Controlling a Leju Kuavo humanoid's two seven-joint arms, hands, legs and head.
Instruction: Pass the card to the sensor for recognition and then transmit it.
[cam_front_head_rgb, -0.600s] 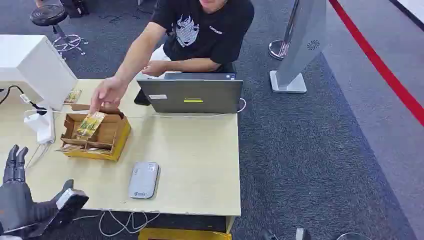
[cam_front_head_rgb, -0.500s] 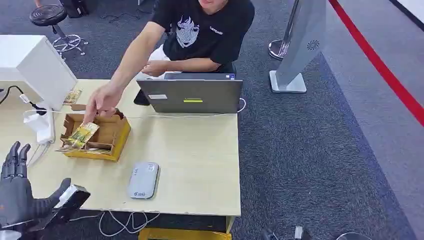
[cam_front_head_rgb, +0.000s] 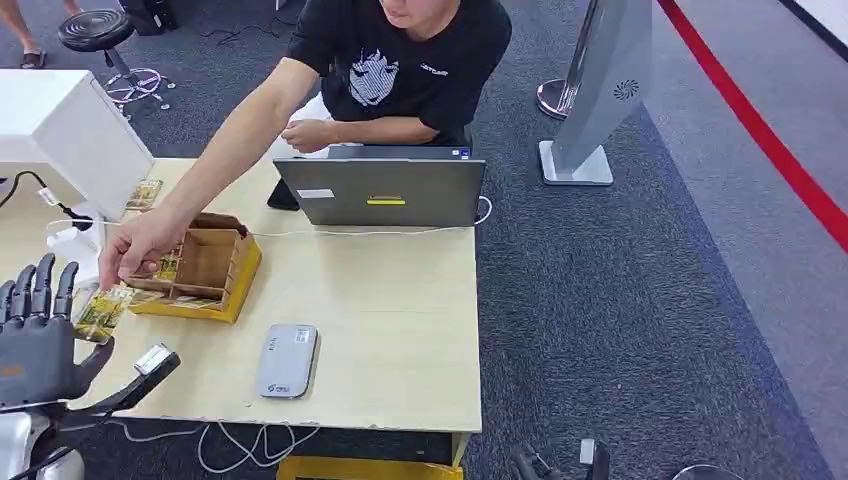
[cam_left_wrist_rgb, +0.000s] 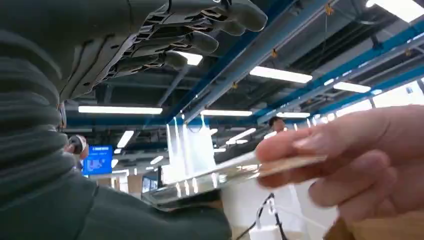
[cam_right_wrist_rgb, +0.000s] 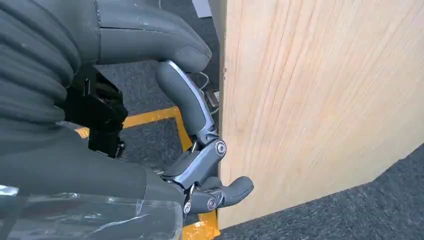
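A yellow-green card is held out by a person's hand over the table's left edge. My left hand is raised just beside it, fingers up and apart, thumb out to the side. In the left wrist view the card lies edge-on in the person's fingers, its near end close over my thumb; my fingers stay spread above it. The grey flat sensor lies on the table near the front edge. My right hand hangs with fingers curled, holding nothing, beside the table's wooden side panel.
A cardboard box with more cards stands left of centre. Behind it are a laptop and the seated person. A white box and a white charger with cable occupy the left. Another card lies by the white box.
The person lifted a card out of the cardboard box and carried it left to my left hand. My left hand rose and its fingers spread.
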